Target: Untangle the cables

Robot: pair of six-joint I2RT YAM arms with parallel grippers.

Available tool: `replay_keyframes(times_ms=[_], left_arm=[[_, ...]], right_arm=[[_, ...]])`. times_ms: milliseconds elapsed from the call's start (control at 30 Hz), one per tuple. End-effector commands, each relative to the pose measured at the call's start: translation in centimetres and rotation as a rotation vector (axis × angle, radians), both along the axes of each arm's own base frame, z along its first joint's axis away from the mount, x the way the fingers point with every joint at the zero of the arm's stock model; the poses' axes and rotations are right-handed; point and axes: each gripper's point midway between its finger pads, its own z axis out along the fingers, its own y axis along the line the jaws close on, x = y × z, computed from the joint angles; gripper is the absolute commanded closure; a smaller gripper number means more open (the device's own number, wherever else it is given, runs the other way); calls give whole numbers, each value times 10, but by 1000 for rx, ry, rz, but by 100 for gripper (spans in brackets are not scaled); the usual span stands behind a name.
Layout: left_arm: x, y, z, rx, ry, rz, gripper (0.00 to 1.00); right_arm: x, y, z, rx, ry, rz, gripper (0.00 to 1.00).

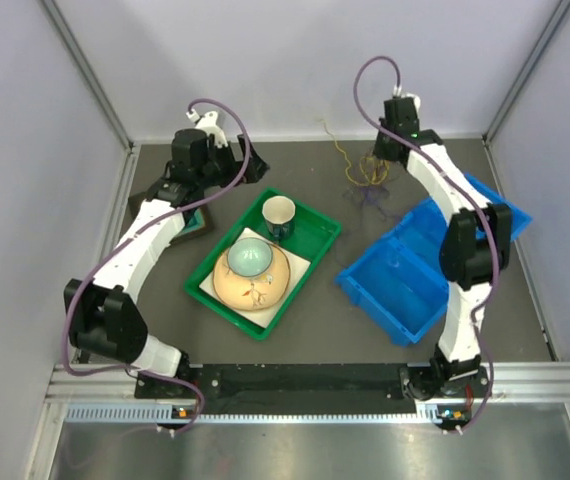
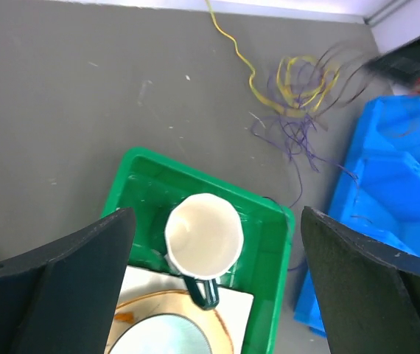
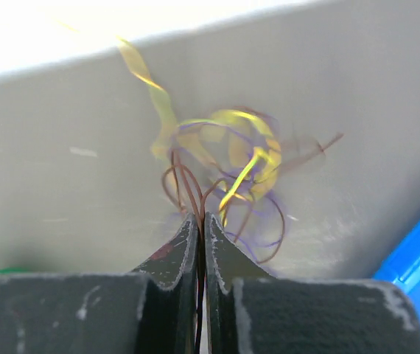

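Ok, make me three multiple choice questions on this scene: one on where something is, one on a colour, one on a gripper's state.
1. Where does the mug stand? A on a shelf; B in the green tray; C in a drawer.
2. What colour is the bin beside the cables? A blue; B red; C white.
3. How is the right gripper? A wide open; B shut on nothing; C shut on cable strands.
Answers: 1 B, it stands in the tray's far corner; 2 A, its walls are plainly blue; 3 C, its fingers pinch thin dark wires.
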Motion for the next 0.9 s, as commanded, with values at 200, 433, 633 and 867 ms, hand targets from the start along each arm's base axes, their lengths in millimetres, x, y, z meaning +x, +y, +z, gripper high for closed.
replay_keyframes(times_ms=[200, 433, 633, 867], left_arm=[[37, -30, 21, -106, -35, -77, 1], [50, -18, 43, -97, -87, -32, 1], [51, -23, 28, -111, -34, -52, 1], [48, -23, 6, -90, 17, -59, 1]], right_arm=[[-62, 69, 325, 318, -670, 275, 100], [-56, 78, 326, 397, -681, 277, 100], [3, 79, 219, 442, -411, 225, 85], [15, 53, 156, 265, -215, 147, 15]])
